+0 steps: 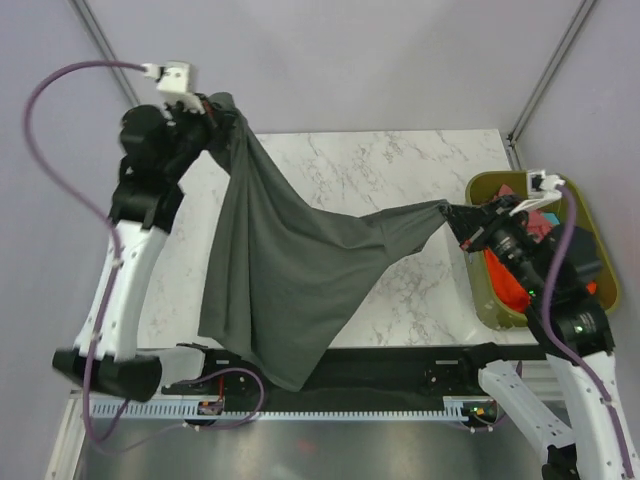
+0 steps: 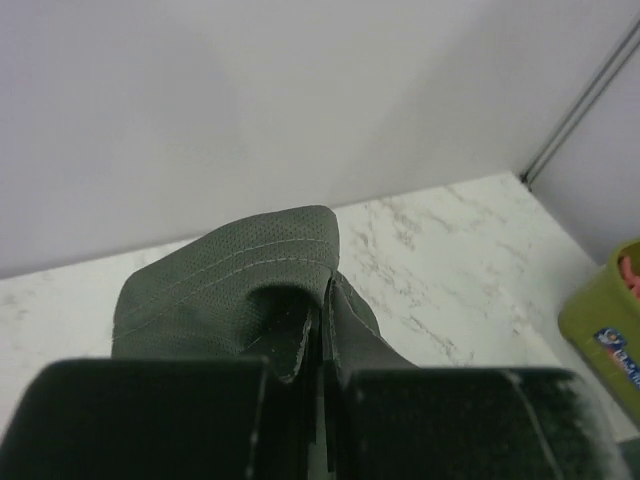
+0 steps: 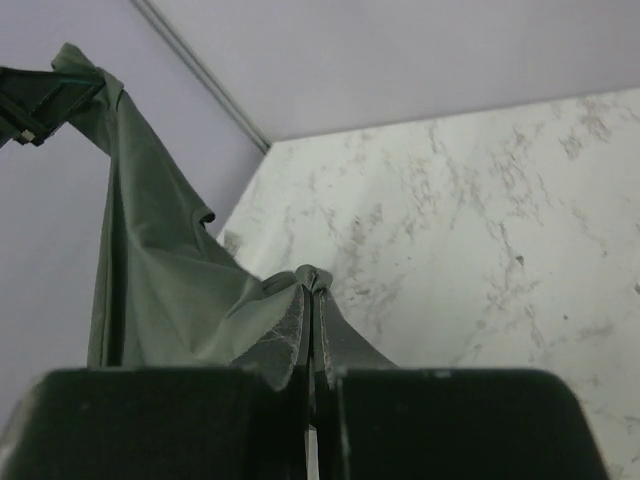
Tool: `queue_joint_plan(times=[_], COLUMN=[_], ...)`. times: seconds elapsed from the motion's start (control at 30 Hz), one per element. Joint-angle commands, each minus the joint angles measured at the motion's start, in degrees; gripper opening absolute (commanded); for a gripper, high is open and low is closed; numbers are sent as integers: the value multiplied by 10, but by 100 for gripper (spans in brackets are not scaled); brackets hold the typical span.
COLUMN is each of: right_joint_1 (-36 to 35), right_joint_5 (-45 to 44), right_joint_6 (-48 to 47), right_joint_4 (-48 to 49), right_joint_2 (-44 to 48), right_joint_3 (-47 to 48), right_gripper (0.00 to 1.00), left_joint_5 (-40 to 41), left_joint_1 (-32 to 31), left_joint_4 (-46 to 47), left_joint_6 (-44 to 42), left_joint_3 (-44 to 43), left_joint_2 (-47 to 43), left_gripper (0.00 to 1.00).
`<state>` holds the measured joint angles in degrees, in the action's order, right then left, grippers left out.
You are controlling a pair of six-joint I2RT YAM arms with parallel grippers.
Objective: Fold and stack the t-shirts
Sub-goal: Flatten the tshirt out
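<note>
The left claw (image 1: 207,110) at upper left and the right claw (image 1: 455,216) at mid-right each pinch the charcoal t-shirt (image 1: 290,260), stretching it mid-frame over the worktop (image 1: 400,165), apparently to spread it for folding.

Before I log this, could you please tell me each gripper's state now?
Left gripper: shut on the grey t-shirt.
Right gripper: shut on the same t-shirt.
</note>
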<state>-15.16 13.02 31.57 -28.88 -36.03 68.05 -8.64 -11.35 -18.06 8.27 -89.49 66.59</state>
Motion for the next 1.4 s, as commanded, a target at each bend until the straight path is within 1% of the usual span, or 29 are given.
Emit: queue_joint_plan(times=[0.0,0.03,0.13,0.17,0.23,0.27,0.33,0.37,0.43,0.47,0.5,0.53,0.57,0.6,0.63,0.67,0.7,0.73,0.77,0.8,0.83,0.87,0.93,0.97,1.03,1.07,1.17,1.23,1.37], right_joint_1=[0,1,0,1,1,1,0,1,1,1,1,1,1,0,1,1,0,0,1,1,2,1,1,1,2,1,2,1,1], right_joint_5=[-56,-89,-160,-193,-204,-207,-206,-205,-200,-195,-193,-191,-192,-193,-200,-207,-218,-232,-236,-237,-236,-235,-234,-235,-236,-236,-237,-231,-223], right_joint_6=[-2,-1,18,22,25,24,20,19,19,20,20,21,21,23,22,23,21,21,18,13,11,9,6,5,1,0,-2,-2,0], right_joint_4=[39,39,7,1,1,1,9,14,29,32,35,37,37,38,38,38,37,37,37,36,36,35,35,36,37,37,36,31,17], right_joint_2=[-1,-1,-15,-20,-37,-44,-73,-83,-114,-123,-140,-146,-150,-155,-155,-155,-156,-156,-156,-160,-162,-162,-159,-157,-151,-150,-146,-142,-132], right_joint_3=[-75,-91,-141,-160,-179,-192,-201,-210,-221,-229,-230,-232,-233,-234,-235,-235,-236,-236,-233,-233,-232,-232,-235,-239,-245,-249,-254,-254,-254], right_gripper=[0,0,0,0,0,0,0,0,0,0,0,0,0,0,0,0,0,0,0,0,0,0,0,0,0,0,0,0,0], left_joint_5=[-102,-129,-190,-204,-221,-226,-245,-247,-245,-241,-234,-196,-167,-136,-78,-54,-11,5,13,13,20,24,23,16,-5,-8,-4,14,24], left_joint_1=[1,2,1,0,-3,-6,-8,-11,-16,-17,-17,-17,-17,-17,-17,-18,-17,-18,-19,-23,-31,-36,-49,-52,-62,-67,-110,-153,-198], left_joint_4=[99,108,115,115,115,115,115,116,116,115,115,115,115,114,114,113,109,105,98,85,73,64,59,59,52,52,52,48,47], left_joint_6=[-23,-18,0,4,16,21,42,50,69,75,82,83,83,81,82,83,102,113,129,152,163,176,205,214,239,250,292,304,318], left_joint_3=[1,-12,-113,-177,-247,-319,-397,-473,-530,-538,-517,-482,-390,-340,-289,-185,-133,-83,10,55,97,180,259,324,378,424,480,489,499], left_joint_2=[140,214,349,441,525,598,673,737,777,784,764,734,704,632,595,557,511,433,388,350,279,247,165,148,123,111,115,123,142], left_gripper=[2,2,2,2,2,2,6,18,44,67,70,71,73,74,75,76,76,76,75,74,73,71,69,67,65,63,62,62,62])
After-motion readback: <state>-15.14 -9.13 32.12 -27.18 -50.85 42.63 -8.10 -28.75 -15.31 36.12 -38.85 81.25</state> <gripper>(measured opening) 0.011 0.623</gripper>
